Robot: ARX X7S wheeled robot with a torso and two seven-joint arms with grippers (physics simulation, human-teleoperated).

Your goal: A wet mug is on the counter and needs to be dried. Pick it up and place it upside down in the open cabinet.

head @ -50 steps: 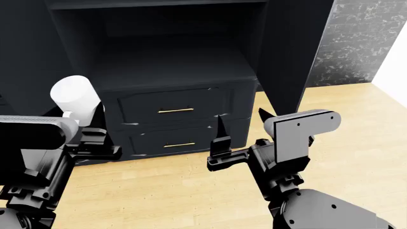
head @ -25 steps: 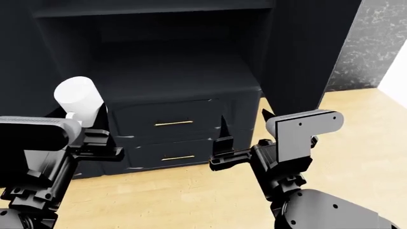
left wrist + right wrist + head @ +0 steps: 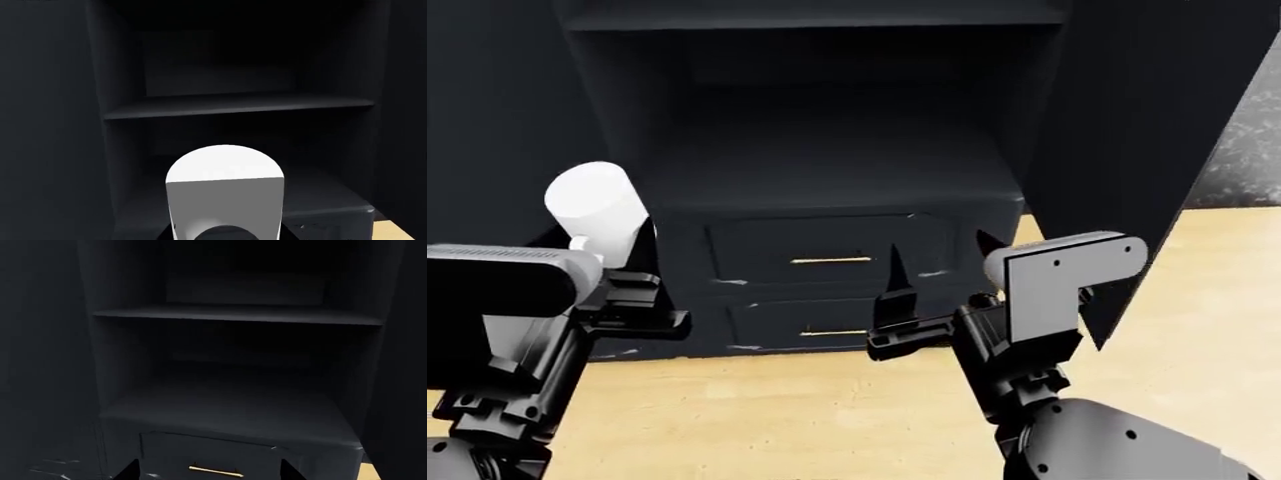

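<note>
Mug [image 3: 597, 208], clamped in left tool [image 3: 614, 290]; right tool [image 3: 934, 265] spread, empty; advise keeping it inverted while entering cabinet [image 3: 827, 150], clearing shelf edge.

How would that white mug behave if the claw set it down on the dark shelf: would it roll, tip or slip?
The mug looks like a smooth, stiff cylinder, so it could well slip in the left claw if held loosely. Set on its flat end on the level shelf, it should probably stand steady. Laid on its side, it would likely roll.
</note>
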